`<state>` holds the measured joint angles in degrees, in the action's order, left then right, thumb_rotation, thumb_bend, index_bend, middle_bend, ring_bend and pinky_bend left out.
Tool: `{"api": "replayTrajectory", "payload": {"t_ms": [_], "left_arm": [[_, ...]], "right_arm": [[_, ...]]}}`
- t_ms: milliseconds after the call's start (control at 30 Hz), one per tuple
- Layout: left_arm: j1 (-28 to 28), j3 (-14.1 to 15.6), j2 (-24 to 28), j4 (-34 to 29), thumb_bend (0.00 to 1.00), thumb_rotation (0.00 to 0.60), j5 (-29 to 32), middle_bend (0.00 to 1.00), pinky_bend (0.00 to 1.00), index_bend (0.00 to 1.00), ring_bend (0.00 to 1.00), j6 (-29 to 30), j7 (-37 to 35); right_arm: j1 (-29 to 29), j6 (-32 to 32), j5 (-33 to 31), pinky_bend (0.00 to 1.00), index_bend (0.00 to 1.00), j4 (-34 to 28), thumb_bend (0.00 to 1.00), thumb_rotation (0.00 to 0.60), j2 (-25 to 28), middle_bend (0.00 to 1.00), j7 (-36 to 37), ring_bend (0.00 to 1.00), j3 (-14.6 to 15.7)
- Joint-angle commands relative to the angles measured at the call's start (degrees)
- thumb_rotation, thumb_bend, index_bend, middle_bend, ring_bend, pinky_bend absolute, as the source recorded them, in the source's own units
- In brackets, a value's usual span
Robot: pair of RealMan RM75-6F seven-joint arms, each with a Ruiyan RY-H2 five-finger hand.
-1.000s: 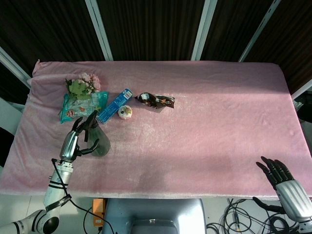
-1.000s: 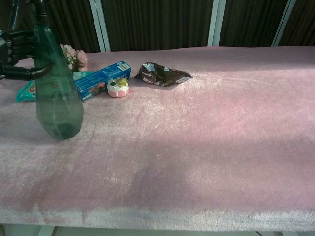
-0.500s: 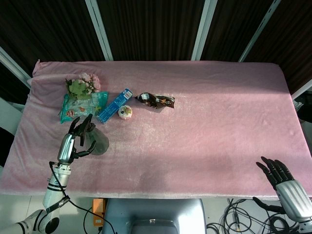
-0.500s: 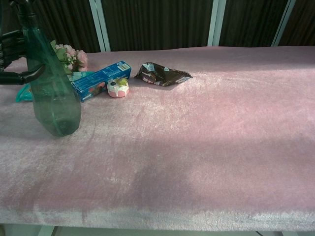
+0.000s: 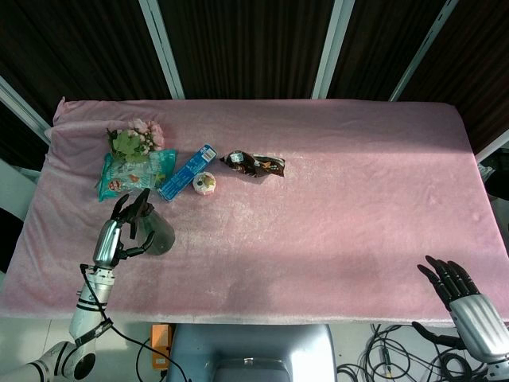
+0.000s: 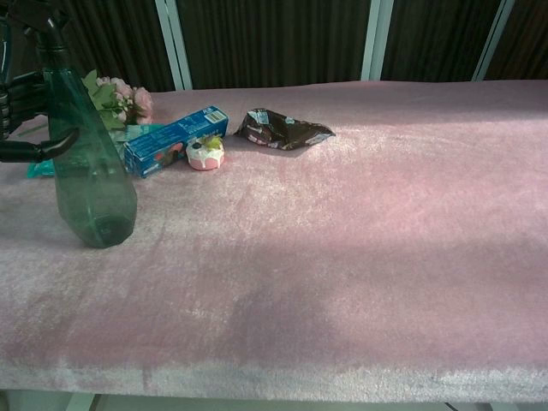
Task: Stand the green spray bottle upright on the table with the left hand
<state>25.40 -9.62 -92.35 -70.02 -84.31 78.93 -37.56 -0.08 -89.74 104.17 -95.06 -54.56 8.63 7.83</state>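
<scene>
The green spray bottle [image 5: 161, 233] [image 6: 90, 180] is a translucent dark-green bottle with a black trigger head. It leans slightly over the pink tablecloth [image 5: 334, 215] near the left front of the table. My left hand [image 5: 118, 235] [image 6: 21, 111] holds it around the neck, with the thumb curling across the front of the bottle in the chest view. My right hand [image 5: 468, 304] hovers just off the table's front right corner, fingers spread and holding nothing. It shows only in the head view.
Behind the bottle lie a bunch of pink flowers [image 5: 135, 141] [image 6: 120, 96], a teal snack packet [image 5: 131, 171], a blue box [image 5: 188, 171] [image 6: 171, 139], a small round pink cake toy [image 5: 204, 183] [image 6: 205, 152] and a brown wrapper [image 5: 254, 164] [image 6: 282, 128].
My left hand and the bottle have drifted a little left and toward the table's front edge. The bottle is still slightly tilted.
</scene>
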Motion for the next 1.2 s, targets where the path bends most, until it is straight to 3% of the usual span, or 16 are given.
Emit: {"api": "replayTrajectory", "payload": {"t_ms": [33, 133, 333, 500, 700, 933, 1200], "left_arm": [[0.04, 0.09, -0.16, 0.51, 0.51, 0.600, -0.16, 0.66, 0.00, 0.69, 0.31, -0.08, -0.36], [0.12, 0.33, -0.20, 1.04, 0.47, 0.600, -0.62, 0.62, 0.00, 0.61, 0.28, -0.11, -0.69], [0.07, 0.72, 0.03, 1.98, 0.39, 0.600, -1.61, 0.46, 0.00, 0.37, 0.14, 0.35, -3.16], [0.07, 1.22, 0.79, 2.20, 0.36, 0.600, -1.77, 0.37, 0.00, 0.27, 0.08, -0.41, -4.19], [-0.04, 1.20, 1.31, 1.71, 0.35, 0.600, -1.56, 0.27, 0.00, 0.20, 0.02, -0.65, -4.93], [-0.18, 1.59, 2.28, 1.15, 0.32, 0.600, -1.97, 0.08, 0.00, 0.12, 0.00, -0.78, -6.57], [-1.38, 2.36, 3.80, 1.47, 0.31, 0.600, -3.20, 0.05, 0.00, 0.09, 0.00, 1.41, -6.69]], "right_arm": [[0.00, 0.02, -0.01, 0.00, 0.00, 0.01, 0.34, 0.600, 0.00, 0.00, -0.03, 0.00, 0.01], [0.01, 0.09, -0.06, 0.00, 0.00, -0.02, 0.34, 0.600, 0.00, 0.00, -0.11, 0.00, 0.02], [0.06, 0.35, -0.21, 0.00, 0.00, -0.13, 0.34, 0.600, -0.04, 0.00, -0.41, 0.00, 0.02], [0.09, 0.43, -0.35, 0.00, 0.00, -0.17, 0.34, 0.600, -0.11, 0.00, -0.65, 0.00, -0.07], [0.12, 0.47, -0.34, 0.00, 0.00, -0.16, 0.34, 0.600, -0.15, 0.00, -0.78, 0.00, -0.07], [0.11, 0.43, -0.51, 0.00, 0.00, -0.20, 0.34, 0.600, -0.12, 0.00, -0.66, 0.00, -0.14], [0.19, 0.64, -0.66, 0.00, 0.00, -0.32, 0.34, 0.600, -0.16, 0.00, -0.92, 0.00, -0.21]]}}
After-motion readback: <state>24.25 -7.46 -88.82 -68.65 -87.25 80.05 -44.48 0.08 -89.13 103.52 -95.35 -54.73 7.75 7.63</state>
